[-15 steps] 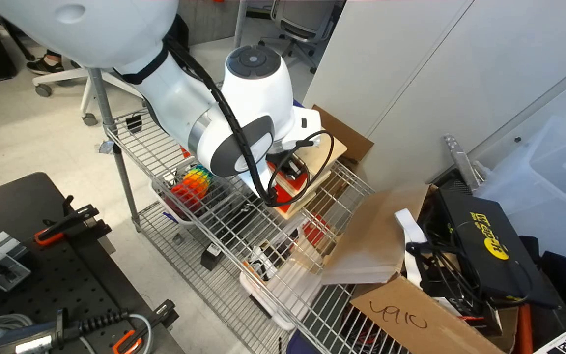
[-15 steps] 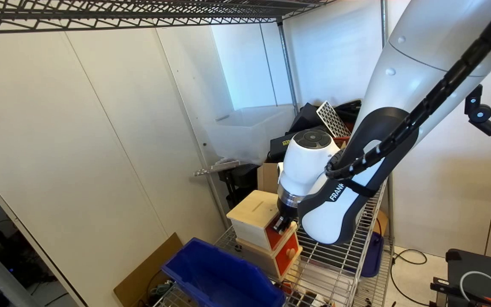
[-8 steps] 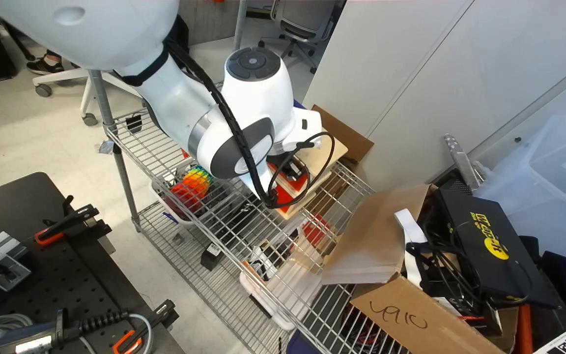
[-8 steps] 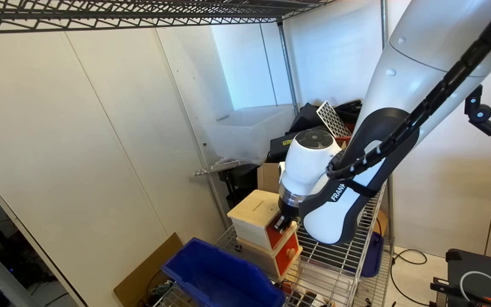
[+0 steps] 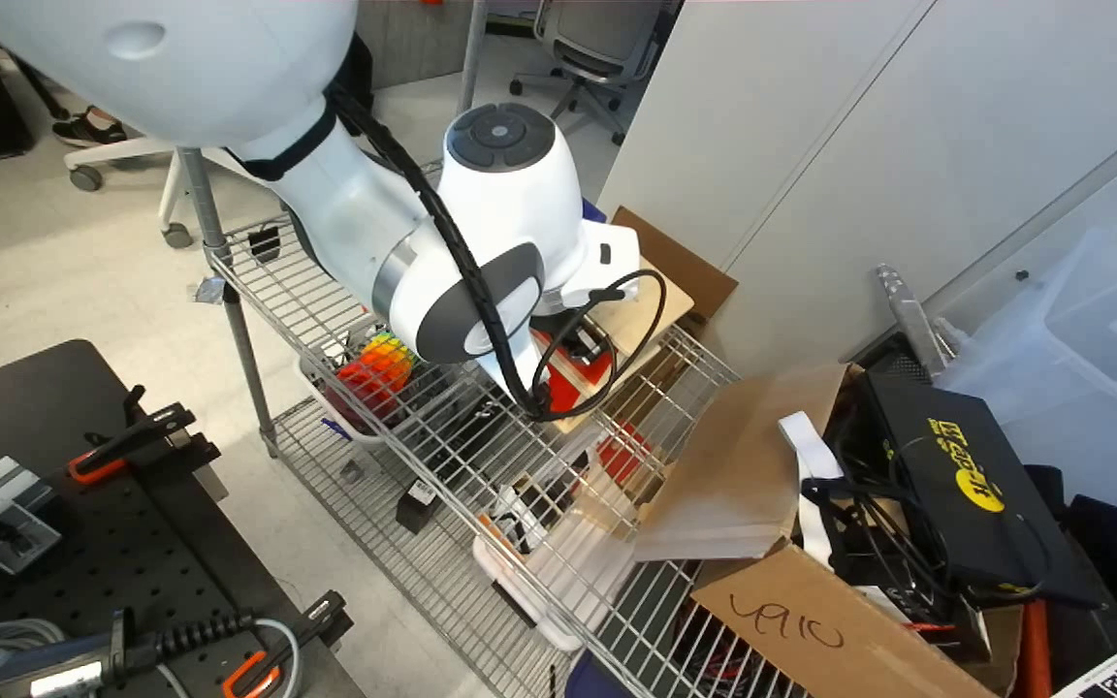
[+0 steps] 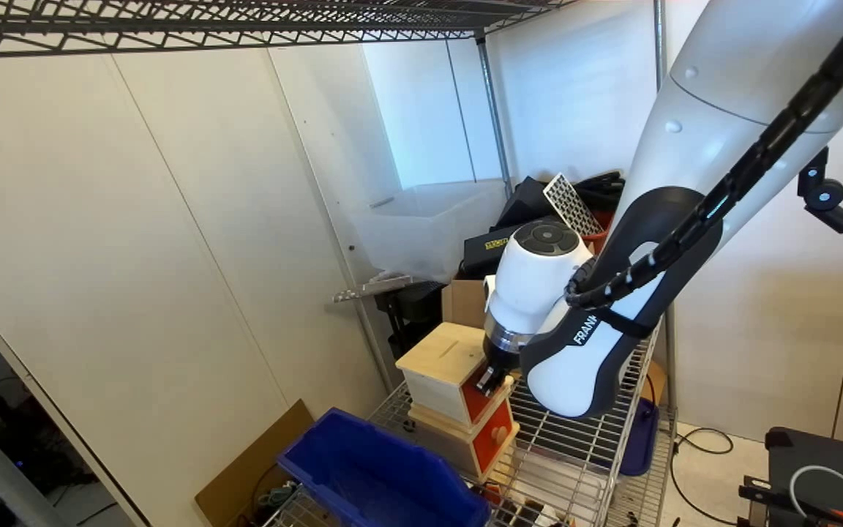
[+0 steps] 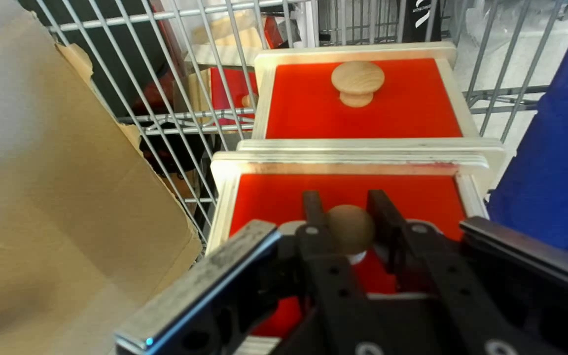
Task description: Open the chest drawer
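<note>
The black, metal-plated claw (image 7: 344, 197) is clamped on the round, pale-wood upper knob (image 7: 350, 229), one finger (image 7: 312, 209) to each side. The choice makes sense: the smooth, flat upper drawer front (image 7: 274, 202) in bright red seems to offer nothing else to pull by. The small, box-shaped chest (image 6: 432, 399) of light plywood stands on the silver wire shelf (image 6: 575, 432), near the long edge beside the white wall (image 6: 260, 219). Its drawers face the opposite long edge, so the pull should run that way. A deep blue plastic bin (image 6: 392, 461) sits just beside it, and a torn-edged brown cardboard box (image 5: 830, 620) near its other side; these might check a sideways slide, though whether either touches the chest I cannot tell.

The plywood is pale and matt, with rounded corners and thin layers showing along its edges; a faint reddish smear marks the lip between the two drawers. The lower drawer front (image 7: 387, 108), also red, is framed in the same wood and carries a flared, mushroom-shaped lower knob (image 7: 358, 81) with visible grain.

The claw hides part of the upper drawer front, and no gap behind it can be made out, so the drawer probably has yet to slide. A straight draw looks best: a rounded knob could slip between narrow fingers, and the chest, likely light, might tip or skid on the thin wires before the drawer gives.
</note>
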Controlling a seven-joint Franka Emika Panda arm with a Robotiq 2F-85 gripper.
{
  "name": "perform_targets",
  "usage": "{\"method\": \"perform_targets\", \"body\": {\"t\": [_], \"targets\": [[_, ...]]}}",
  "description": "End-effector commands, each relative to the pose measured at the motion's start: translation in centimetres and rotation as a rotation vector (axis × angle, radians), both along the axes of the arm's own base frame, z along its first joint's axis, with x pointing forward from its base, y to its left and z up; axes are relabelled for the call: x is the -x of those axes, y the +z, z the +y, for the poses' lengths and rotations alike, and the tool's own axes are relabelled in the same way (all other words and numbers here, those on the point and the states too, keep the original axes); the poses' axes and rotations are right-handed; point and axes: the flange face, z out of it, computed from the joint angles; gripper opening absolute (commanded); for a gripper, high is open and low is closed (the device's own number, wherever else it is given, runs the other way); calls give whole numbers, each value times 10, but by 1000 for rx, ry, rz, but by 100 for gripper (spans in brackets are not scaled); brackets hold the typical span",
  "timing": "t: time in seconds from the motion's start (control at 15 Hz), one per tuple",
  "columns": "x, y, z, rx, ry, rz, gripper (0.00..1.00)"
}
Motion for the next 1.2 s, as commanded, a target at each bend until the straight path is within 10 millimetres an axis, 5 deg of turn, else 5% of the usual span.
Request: {"method": "perform_targets", "body": {"t": [0.0,1.13], "targets": [[2,6,0,4,-4,-28,7],[9,5,6,16,18,-33,7]]}}
